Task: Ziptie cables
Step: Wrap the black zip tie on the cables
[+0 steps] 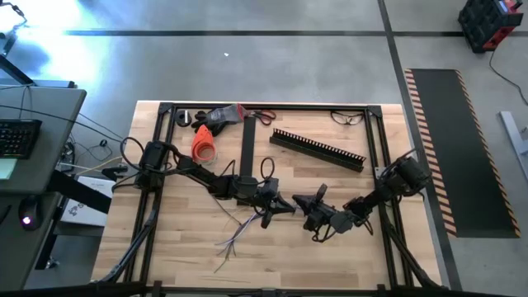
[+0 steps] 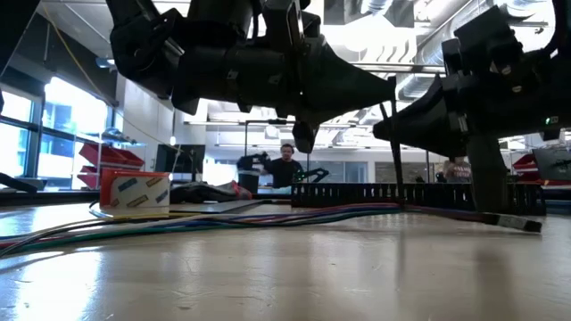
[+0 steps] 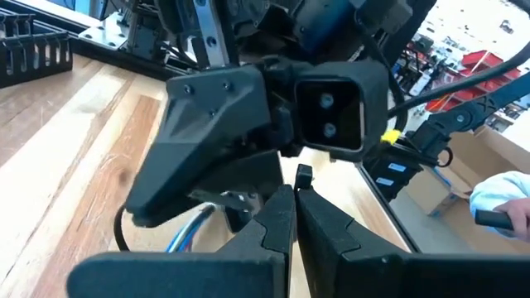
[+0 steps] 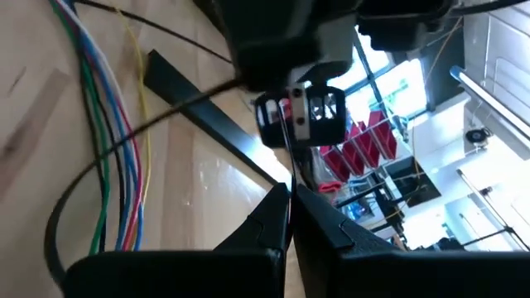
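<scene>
Cables (image 1: 235,233), thin multicoloured wires, lie loose and splayed on the pale wooden table (image 1: 346,256) below our left gripper (image 1: 289,206) and right gripper (image 1: 299,199), both closed tip-to-tip at mid-table, so we judge bundling barely begun.

A wooden table (image 1: 330,256) (pale planks) bears cables (image 1: 235,235) and a slotted channel (image 1: 318,149).

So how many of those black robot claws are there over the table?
2. The left gripper and the right gripper meet tip to tip over the middle of the table, both pinched shut, just beside the cables.
</scene>
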